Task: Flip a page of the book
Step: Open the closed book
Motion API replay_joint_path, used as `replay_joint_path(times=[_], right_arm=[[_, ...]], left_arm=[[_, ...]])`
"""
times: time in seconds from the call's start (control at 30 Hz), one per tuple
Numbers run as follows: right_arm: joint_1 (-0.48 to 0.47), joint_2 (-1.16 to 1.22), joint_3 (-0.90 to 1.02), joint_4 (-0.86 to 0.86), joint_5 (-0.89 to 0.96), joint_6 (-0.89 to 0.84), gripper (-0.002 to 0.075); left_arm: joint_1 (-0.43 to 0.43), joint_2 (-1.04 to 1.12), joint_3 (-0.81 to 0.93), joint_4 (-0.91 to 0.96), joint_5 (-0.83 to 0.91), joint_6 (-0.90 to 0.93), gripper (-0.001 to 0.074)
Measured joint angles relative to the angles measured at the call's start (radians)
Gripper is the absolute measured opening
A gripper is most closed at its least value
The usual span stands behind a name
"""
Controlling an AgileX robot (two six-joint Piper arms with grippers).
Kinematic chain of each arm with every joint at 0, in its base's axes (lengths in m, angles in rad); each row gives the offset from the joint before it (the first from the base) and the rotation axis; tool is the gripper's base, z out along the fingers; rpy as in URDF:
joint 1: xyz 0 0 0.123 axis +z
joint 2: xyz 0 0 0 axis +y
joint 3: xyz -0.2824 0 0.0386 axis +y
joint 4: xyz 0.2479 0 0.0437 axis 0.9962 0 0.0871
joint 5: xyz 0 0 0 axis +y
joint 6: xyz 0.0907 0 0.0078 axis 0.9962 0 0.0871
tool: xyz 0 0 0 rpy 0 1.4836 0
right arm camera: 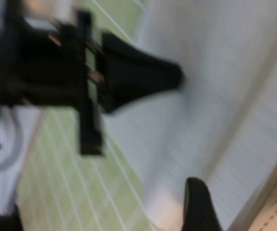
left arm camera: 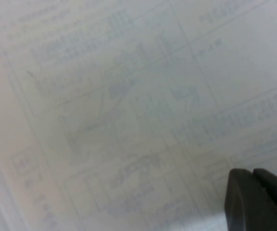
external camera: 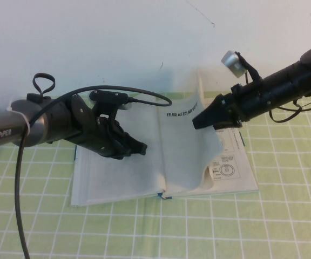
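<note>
Book (external camera: 123,181) open flat on green grid mat (external camera: 198,232), left gripper (external camera: 136,148) at 9 o'clock on left leaf, fingers together, page (external camera: 185,145) lifted over right half, right gripper (external camera: 198,121) at 2 o'clock, jaws apart at page's top edge.

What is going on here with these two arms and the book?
A two-armed robot is turning a page of an open book lying on a green checked mat. The right gripper, jaws open, is at the upper edge of a page that stands lifted and curved above the book's right half. The left gripper hovers low over the left-hand pages. The page is mid-turn, not yet laid flat on the left.
</note>
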Motion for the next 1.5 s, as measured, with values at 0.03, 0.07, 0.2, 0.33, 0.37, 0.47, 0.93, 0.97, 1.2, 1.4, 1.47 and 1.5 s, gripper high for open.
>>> replay_joint_path(times=[0.03,0.07,0.2,0.33,0.37,0.47,0.93,0.97,1.2,1.4,1.47,1.5], right_arm=[[0.002,0.000,0.000,0.040,0.000,-0.016,0.0389],[0.002,0.000,0.000,0.084,0.000,-0.032,0.0389],[0.004,0.000,0.000,0.144,0.000,-0.051,0.0389],[0.004,0.000,0.000,0.075,0.000,-0.017,0.0389],[0.004,0.000,0.000,0.045,0.000,-0.002,0.0389],[0.004,0.000,0.000,-0.052,-0.002,0.038,0.0389],[0.004,-0.002,0.000,-0.436,-0.160,0.251,0.0388],[0.004,-0.002,0.000,-0.441,-0.169,0.253,0.0388],[0.004,-0.004,0.000,-0.442,-0.230,0.268,0.0388],[0.006,-0.002,-0.044,-0.544,-0.262,0.303,0.0388],[0.006,-0.002,-0.076,-0.578,-0.251,0.325,0.0388],[0.006,-0.002,-0.094,-0.585,-0.238,0.333,0.0388]], left_arm=[[0.000,0.000,0.000,0.000,0.000,0.000,-0.0004],[0.000,0.000,0.000,0.000,0.000,0.000,-0.0004],[0.000,0.000,0.000,0.000,0.000,0.000,-0.0004],[0.000,0.000,0.000,0.000,0.000,0.000,-0.0004],[0.000,0.000,0.000,0.000,0.000,0.000,-0.0004],[0.000,0.000,0.000,0.000,0.000,0.000,-0.0004],[0.000,0.000,0.000,-0.002,0.000,0.000,-0.0004],[0.000,0.000,0.000,-0.002,0.000,0.000,-0.0004],[0.000,0.000,0.000,-0.002,0.000,0.000,-0.0004],[0.000,0.000,0.000,-0.002,0.000,0.000,-0.0004],[0.000,0.000,0.000,-0.002,0.000,0.000,-0.0004],[0.000,0.000,0.000,-0.002,0.000,0.000,-0.0004]])
